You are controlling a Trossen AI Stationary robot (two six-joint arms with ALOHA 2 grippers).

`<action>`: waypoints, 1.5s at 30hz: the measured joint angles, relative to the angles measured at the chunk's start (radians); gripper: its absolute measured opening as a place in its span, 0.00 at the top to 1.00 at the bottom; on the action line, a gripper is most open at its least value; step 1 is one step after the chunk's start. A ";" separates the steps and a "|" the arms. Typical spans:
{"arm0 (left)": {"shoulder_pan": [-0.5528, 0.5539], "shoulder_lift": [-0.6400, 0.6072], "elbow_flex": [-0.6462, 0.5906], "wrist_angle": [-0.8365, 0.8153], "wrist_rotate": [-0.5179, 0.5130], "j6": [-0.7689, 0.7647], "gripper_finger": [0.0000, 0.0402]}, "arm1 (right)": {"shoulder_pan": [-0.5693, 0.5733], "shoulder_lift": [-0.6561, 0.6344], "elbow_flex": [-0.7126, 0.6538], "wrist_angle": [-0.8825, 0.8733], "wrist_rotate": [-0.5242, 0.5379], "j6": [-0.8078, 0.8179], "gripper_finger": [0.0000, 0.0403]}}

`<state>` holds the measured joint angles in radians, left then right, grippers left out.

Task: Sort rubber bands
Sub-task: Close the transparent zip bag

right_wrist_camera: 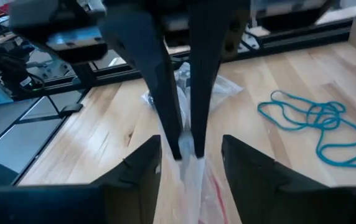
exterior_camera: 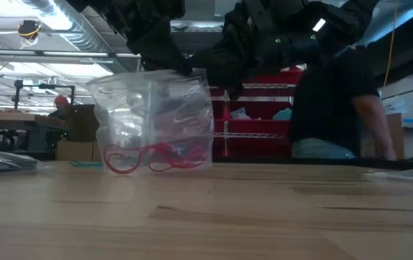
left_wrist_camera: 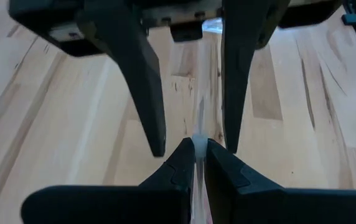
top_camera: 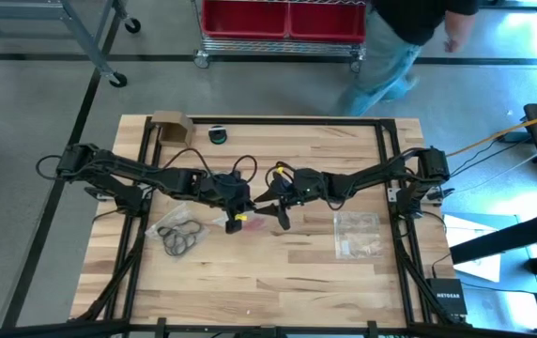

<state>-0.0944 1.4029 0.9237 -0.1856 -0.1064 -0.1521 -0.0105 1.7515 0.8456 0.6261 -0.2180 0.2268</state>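
A clear plastic zip bag [exterior_camera: 156,115] stands on the table with red rubber bands [exterior_camera: 154,157] lying in its bottom. My left gripper [top_camera: 237,218] is at the table's middle, shut on the bag's top edge. My right gripper [top_camera: 273,212] faces it, open; its fingers [right_wrist_camera: 142,167] stand on either side of that same edge without plainly touching it. Black rubber bands [top_camera: 180,237] lie on another clear bag at the left. Teal rubber bands [right_wrist_camera: 315,124] lie loose on the wood in the right wrist view. My left gripper pinches the clear bag's top edge [left_wrist_camera: 198,144] between its two fingertips, coming from above and from the table's left. The bag hangs below the fingers, upright, with its bottom [exterior_camera: 156,167] on the table.
A third clear bag [top_camera: 356,235] lies to the right of the grippers. A cardboard box [top_camera: 170,125] and a dark roll [top_camera: 218,134] sit at the far edge. A person [top_camera: 400,47] walks beyond the table. Bare wood lies along the near side.
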 joint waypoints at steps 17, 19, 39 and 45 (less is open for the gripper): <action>0.000 0.000 0.000 -0.017 0.000 -0.005 0.96 | -0.003 -0.031 0.001 -0.075 -0.018 -0.024 0.69; 0.000 0.000 0.000 -0.020 0.001 -0.005 0.96 | -0.003 -0.033 0.001 -0.074 -0.009 -0.032 0.70; 0.000 0.000 0.000 -0.015 0.000 -0.005 0.96 | -0.002 -0.041 0.000 -0.074 -0.010 -0.070 0.99; -0.005 0.000 0.000 -0.012 0.008 -0.005 0.96 | -0.005 -0.040 -0.001 -0.042 -0.111 -0.113 1.00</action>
<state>-0.0994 1.4025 0.9241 -0.1974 -0.0984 -0.1574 -0.0151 1.7119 0.8444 0.5845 -0.3286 0.1133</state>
